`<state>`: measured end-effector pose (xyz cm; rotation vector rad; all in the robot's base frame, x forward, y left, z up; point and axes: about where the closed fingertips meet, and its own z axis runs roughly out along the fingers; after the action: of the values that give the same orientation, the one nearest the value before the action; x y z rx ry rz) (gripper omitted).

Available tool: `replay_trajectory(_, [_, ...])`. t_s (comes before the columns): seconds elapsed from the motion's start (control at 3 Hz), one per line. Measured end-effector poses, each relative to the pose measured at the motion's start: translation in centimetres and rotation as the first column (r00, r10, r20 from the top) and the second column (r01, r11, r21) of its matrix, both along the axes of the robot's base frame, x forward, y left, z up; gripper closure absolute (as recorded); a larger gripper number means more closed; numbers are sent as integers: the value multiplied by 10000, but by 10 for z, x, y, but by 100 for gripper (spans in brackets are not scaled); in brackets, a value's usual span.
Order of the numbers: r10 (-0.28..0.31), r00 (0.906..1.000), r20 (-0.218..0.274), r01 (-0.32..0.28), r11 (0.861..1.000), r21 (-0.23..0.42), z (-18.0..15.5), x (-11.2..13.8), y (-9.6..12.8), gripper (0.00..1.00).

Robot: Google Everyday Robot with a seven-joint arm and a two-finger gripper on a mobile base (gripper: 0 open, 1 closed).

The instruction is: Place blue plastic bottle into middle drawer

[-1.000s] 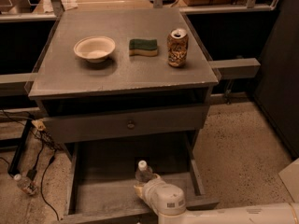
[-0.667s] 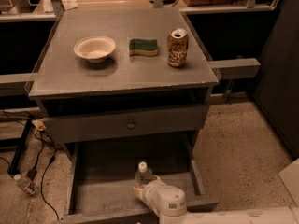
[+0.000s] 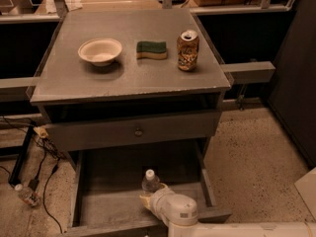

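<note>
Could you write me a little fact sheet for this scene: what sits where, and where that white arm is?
cabinet top: white bowl, green sponge, soda can
upper drawer: closed
middle drawer: pulled open
blue plastic bottle: upright inside the middle drawer
gripper: low in that drawer, at the bottle's base
floor at left: small clear bottle

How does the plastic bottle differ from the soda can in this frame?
The blue plastic bottle is clear with a white cap; the soda can is brown-gold. The bottle is down in the open middle drawer; the can sits on the cabinet top. The gripper is at the bottle's base, while the can is far from it. Both are upright.
</note>
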<state>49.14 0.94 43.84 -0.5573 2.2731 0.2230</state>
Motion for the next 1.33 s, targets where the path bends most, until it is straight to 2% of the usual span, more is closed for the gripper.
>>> replay_trajectory(0.67, [142, 9998, 111, -144, 9998, 168, -1, 10, 8, 100])
replay_trajectory(1.0, [442, 9985, 328, -448, 9989, 165, -5, 37, 28, 100])
replay_trajectory(1.33, [490, 9982, 337, -497, 9986, 190, -8, 44, 35, 100])
